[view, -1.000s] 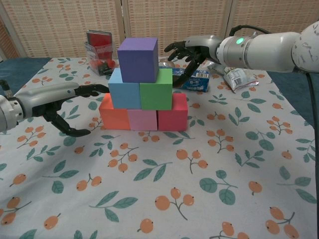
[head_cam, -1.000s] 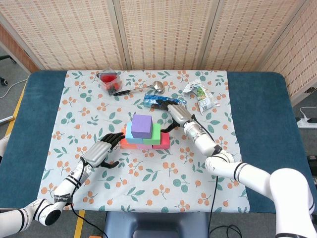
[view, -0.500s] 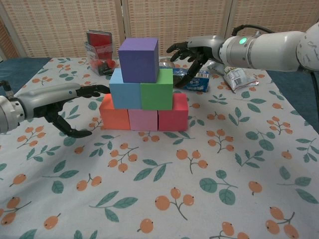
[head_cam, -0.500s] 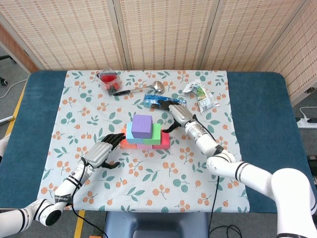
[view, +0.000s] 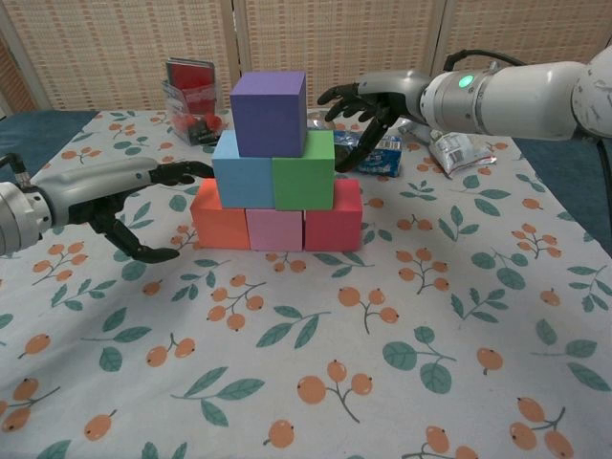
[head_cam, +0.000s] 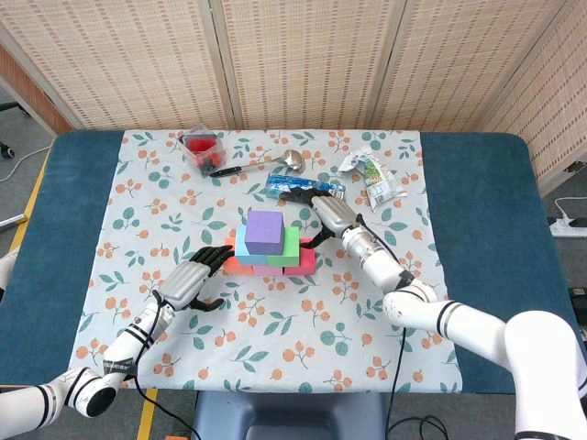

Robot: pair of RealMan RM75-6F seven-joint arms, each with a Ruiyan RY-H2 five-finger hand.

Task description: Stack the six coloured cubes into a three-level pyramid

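Six cubes are sitting in a finished three-level pyramid on the flowery tabletop [view: 459, 363], so to me the stacking step is looking done and we're at the letting-go stage. Bottom row is running orange cube [view: 218, 222], pink cube [view: 274, 229], red cube [view: 333, 216], touching side by side. On top of those, blue cube [view: 242, 170] and green cube [view: 303, 171] are sitting together, and the purple cube [view: 268, 115] is crowning it, resting across the seam between blue and green.

Both hands are holding nothing. The left hand [view: 134, 206] is hanging just beside the orange and blue cubes on the stack's left, fingers spread and curved, the tips near the blue cube. I can't tell from either view if they're actually touching it. The right hand [view: 368, 105] is hovering behind and to the right of the stack, up around the purple and green level, fingers splayed apart and the thumb tip right by the green cube's right side.

My guess for the next move: both hands need pulling straight out and away, slow, without brushing anything. The top cube looks like the easy one to knock, since it's only perched on two edges.

Other clutter like the spoon [head_cam: 275, 162] and snack packet [head_cam: 371, 176] is lying well behind.
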